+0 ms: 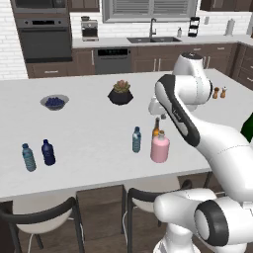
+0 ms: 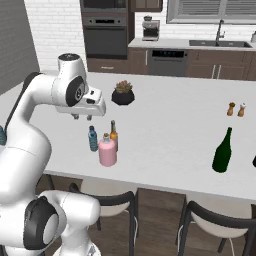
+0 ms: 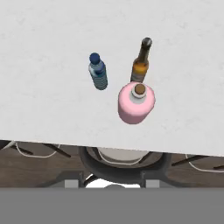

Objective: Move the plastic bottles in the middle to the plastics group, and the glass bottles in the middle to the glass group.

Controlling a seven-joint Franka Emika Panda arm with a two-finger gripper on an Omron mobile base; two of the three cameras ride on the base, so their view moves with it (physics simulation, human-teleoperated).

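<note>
Three bottles stand together mid-counter. The pale-blue ribbed water bottle has a blue cap. Right of it are the slim amber bottle and, nearer the front edge, the squat pink bottle. The plastics pair, a teal bottle and a navy bottle, stands far left. The tall dark green bottle stands far right. My gripper hovers above the middle bottles, fingers apart, holding nothing.
On the white counter, a potted plant sits behind the middle bottles. A bowl of blueberries is at back left, two shakers at back right. Chairs tuck under the near edge.
</note>
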